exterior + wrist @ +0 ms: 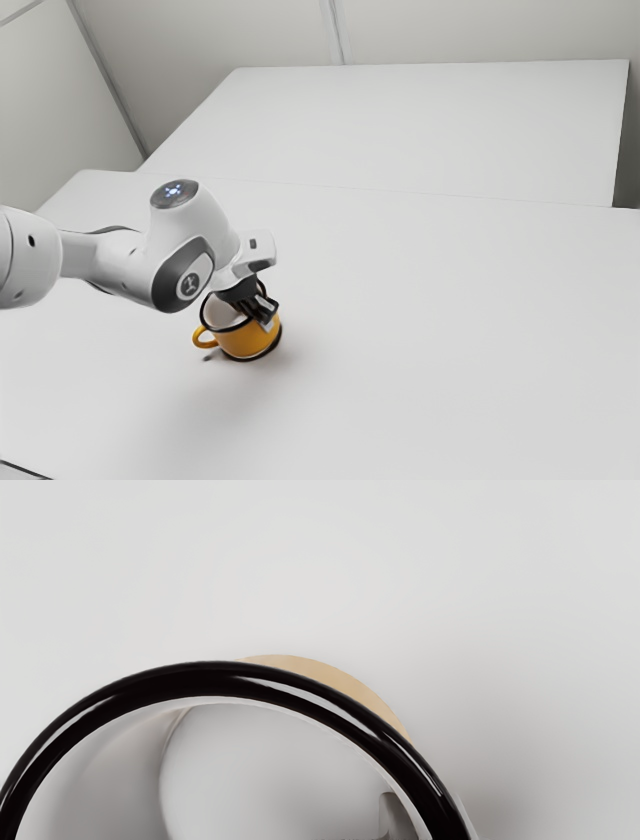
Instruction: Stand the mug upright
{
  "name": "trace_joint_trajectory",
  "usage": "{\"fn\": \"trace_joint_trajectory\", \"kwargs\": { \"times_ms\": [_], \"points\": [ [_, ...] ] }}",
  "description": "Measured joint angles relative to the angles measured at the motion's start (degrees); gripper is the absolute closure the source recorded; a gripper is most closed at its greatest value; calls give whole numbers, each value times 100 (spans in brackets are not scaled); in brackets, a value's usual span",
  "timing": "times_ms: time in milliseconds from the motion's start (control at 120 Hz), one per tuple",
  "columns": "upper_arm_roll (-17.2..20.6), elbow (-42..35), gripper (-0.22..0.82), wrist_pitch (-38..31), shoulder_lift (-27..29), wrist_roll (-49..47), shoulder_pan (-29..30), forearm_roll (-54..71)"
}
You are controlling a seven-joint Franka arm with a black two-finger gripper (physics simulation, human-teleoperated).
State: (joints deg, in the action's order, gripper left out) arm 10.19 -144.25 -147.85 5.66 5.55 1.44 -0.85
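The yellow mug (243,341) has a black rim and a pale inside, and leans a little on the table, its mouth facing up and toward the exterior view's left, as does its handle. My gripper (260,313) is at the rim on the side away from the handle, shut on the mug's wall. In the wrist view, the mug (215,679) shows its round mouth from above, and the gripper (434,816) has one finger inside against the wall and the other just outside the rim. The lower parts of the fingers are partly hidden.
The white table (430,330) extends around the mug. A second white surface (420,125) lies behind it, with pale walls beyond. The arm comes in from the exterior view's left, above the table.
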Motion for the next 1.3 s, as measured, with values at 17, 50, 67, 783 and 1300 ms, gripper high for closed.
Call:
{"fn": "trace_joint_trajectory", "kwargs": {
  "times_ms": [17,50,67,783,1300],
  "points": [
    [-1,0,74,-3,-4,-6,-2,-5],
    [-3,0,68,-2,-7,-6,-8,-29],
    [-5,0,65,0,-7,-3,-11,-42],
    [3,1826,2,2467,58,-198,48,-139],
    [-6,4380,0,5024,-399,-874,14,45]
  ]
}}
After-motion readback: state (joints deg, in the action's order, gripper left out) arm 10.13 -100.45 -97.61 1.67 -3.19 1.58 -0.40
